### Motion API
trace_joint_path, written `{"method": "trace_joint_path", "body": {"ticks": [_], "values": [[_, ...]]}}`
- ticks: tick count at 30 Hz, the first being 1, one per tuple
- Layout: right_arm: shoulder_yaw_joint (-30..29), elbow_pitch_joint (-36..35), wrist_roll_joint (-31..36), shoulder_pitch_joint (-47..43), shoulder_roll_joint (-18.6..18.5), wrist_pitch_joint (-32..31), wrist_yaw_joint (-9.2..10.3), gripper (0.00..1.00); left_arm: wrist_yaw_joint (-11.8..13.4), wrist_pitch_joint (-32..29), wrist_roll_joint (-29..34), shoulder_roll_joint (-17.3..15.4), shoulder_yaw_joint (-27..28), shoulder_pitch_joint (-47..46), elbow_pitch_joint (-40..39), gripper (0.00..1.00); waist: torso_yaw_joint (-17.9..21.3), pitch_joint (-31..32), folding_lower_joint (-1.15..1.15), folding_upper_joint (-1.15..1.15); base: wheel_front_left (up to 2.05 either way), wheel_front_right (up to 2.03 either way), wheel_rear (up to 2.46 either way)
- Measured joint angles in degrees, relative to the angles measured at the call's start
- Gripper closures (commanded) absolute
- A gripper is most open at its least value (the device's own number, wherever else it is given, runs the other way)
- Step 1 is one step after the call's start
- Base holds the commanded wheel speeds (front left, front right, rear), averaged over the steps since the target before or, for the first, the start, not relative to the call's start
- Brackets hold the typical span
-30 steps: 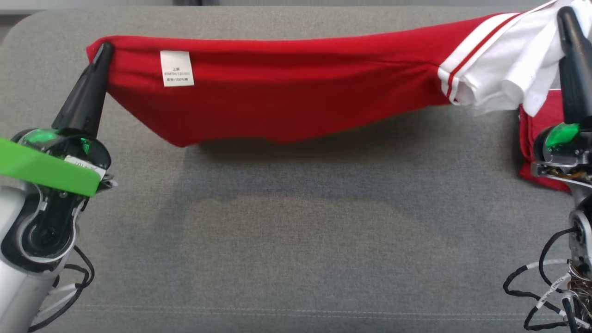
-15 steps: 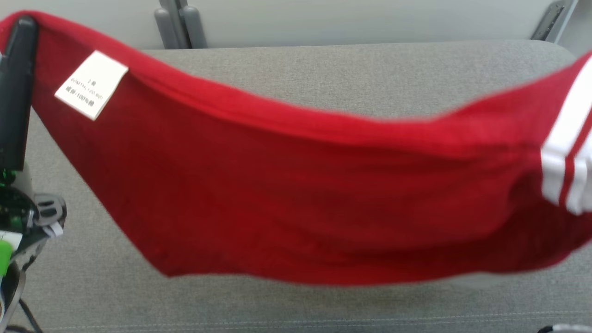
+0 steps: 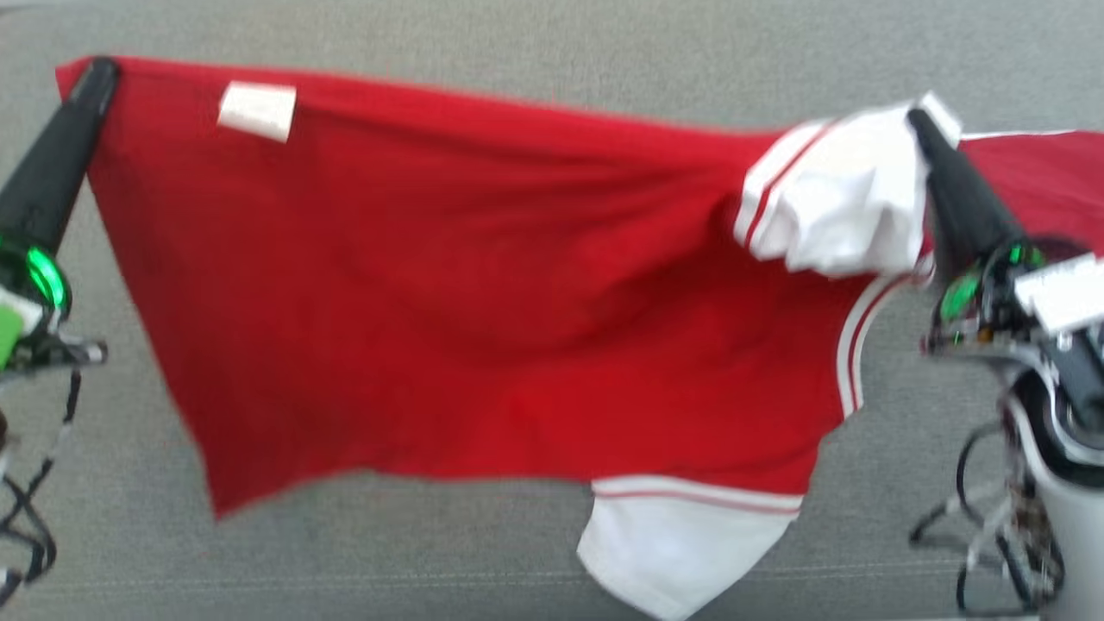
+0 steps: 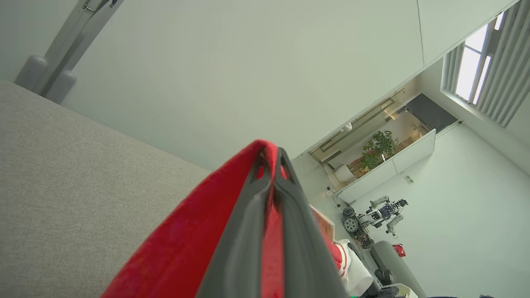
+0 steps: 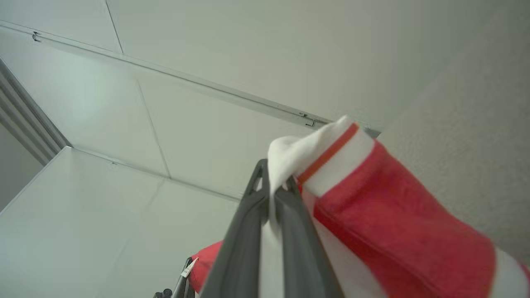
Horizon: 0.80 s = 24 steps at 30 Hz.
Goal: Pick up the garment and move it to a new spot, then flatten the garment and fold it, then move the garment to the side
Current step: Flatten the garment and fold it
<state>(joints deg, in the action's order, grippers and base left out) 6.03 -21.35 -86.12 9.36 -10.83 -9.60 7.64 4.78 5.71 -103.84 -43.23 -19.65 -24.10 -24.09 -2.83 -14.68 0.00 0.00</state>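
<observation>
Over the last second the shirt (image 3: 483, 328) has opened from a narrow band strung between the arms into a broad sheet, and the head camera has swung as well, so part of that change is only framing.

The grey pad (image 3: 345, 561) lies under and behind everything. The shirt is spread in front of it, held by its upper edge. The head view is blurred, so whether the lower hem touches the pad or hangs clear of it is hard to tell.

The left gripper (image 3: 97, 73) is pinched tight on the shirt's upper left corner. Its wrist view shows red cloth between the closed fingers (image 4: 248, 215). The right gripper (image 3: 921, 125) is clamped just as tight on a bunched white sleeve (image 3: 845, 207) at the upper right. A second sleeve (image 3: 681, 543) dangles at the bottom, and a white label (image 3: 256, 110) sits near the top left.

The pickup looks done and the carry to a new spot seems under way. Laying the shirt flat, folding it and moving it aside are still left.
</observation>
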Motion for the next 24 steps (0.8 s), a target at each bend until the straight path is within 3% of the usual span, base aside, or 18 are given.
{"method": "trace_joint_path", "body": {"ticks": [3, 9, 13, 15, 20, 24], "values": [[-2.31, 8.40, 4.88, 9.47, 0.68, 2.02, 0.02, 1.00, 0.56, -2.72, 0.04, 1.57, -2.65, -7.03, 5.24, 1.00, -0.71, -2.27, 0.01, 0.00, 0.00, 0.00, 0.00], [-6.83, 21.54, 12.12, 34.45, 6.66, 9.31, 0.01, 1.00, 0.77, 0.13, 6.14, 10.47, -3.60, -23.50, 16.51, 1.00, -3.33, -5.99, 0.02, 0.00, 0.00, 0.00, 0.00], [-6.60, 23.82, 14.49, 47.43, 6.94, 12.72, 0.01, 1.00, -0.02, 4.90, 11.72, 15.75, -3.63, -30.52, 21.26, 1.00, -5.43, -6.93, 0.01, 0.00, 0.00, 0.00, 0.00], [-5.27, 22.50, 13.25, 52.29, 7.03, 12.74, 0.00, 1.00, -0.37, 5.59, 12.57, 15.93, -2.96, -32.12, 21.08, 1.00, -5.97, -7.29, 0.01, 0.00, 0.00, 0.00, 0.00], [-0.09, 17.73, 8.22, 54.41, 6.95, 9.28, 0.00, 1.00, -3.96, 6.68, 14.74, 14.13, -2.67, -31.16, 20.84, 1.00, -5.75, -8.87, 0.01, 0.00, 0.00, 0.00, 0.00], [-0.57, 12.92, 4.79, 43.13, 6.46, 7.79, -0.27, 1.00, -6.73, 8.24, 16.08, 14.28, -2.64, -22.96, 20.17, 1.00, -4.33, -10.36, 0.01, 0.00, 0.00, 0.00, 0.00]]}}
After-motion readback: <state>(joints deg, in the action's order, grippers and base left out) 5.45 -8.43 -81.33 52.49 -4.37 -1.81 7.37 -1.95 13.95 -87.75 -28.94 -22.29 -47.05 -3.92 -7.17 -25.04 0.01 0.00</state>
